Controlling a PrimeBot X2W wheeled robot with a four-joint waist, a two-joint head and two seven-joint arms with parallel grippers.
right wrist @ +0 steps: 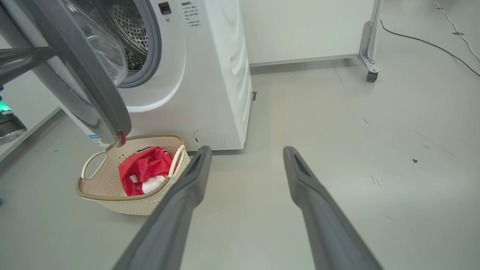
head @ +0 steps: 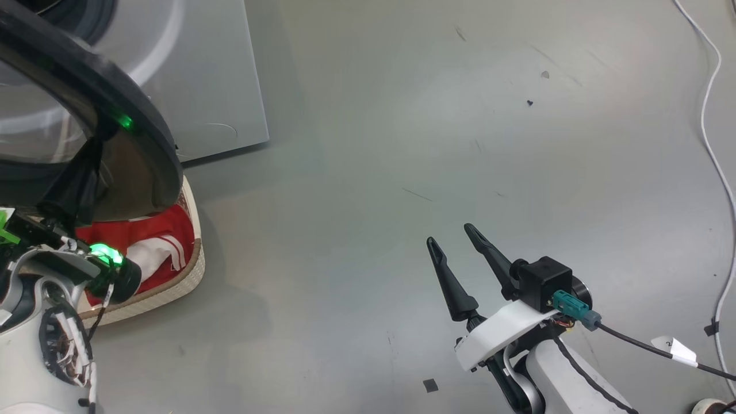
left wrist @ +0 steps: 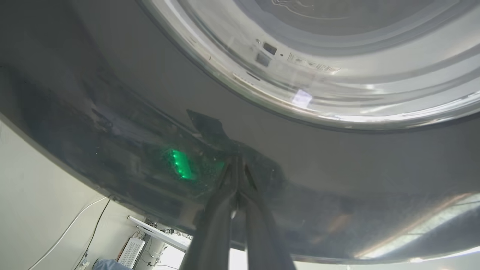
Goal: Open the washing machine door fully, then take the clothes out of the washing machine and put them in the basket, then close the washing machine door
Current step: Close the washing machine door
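- Now left tool (left wrist: 237,162) clenched, tips against door (left wrist: 337,168) rim.
- Right tool (right wrist: 247,153) spread wide, empty, above floor (right wrist: 375,131).
- Right wrist view adds washer (right wrist: 217,75), mouth open; clothes (right wrist: 144,165) in basket (right wrist: 112,198) beneath door.

I count one washing machine (right wrist: 210,75), one door (right wrist: 86,84) on it, one basket (right wrist: 123,207) at its foot with one heap of clothes (right wrist: 142,165), plus my left gripper (left wrist: 237,165) and right gripper (right wrist: 247,150).

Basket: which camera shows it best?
The right wrist view: the whole basket is in plain sight, with the red clothes inside. The head view catches one end, the rest lying under the door. The left wrist view faces the door.
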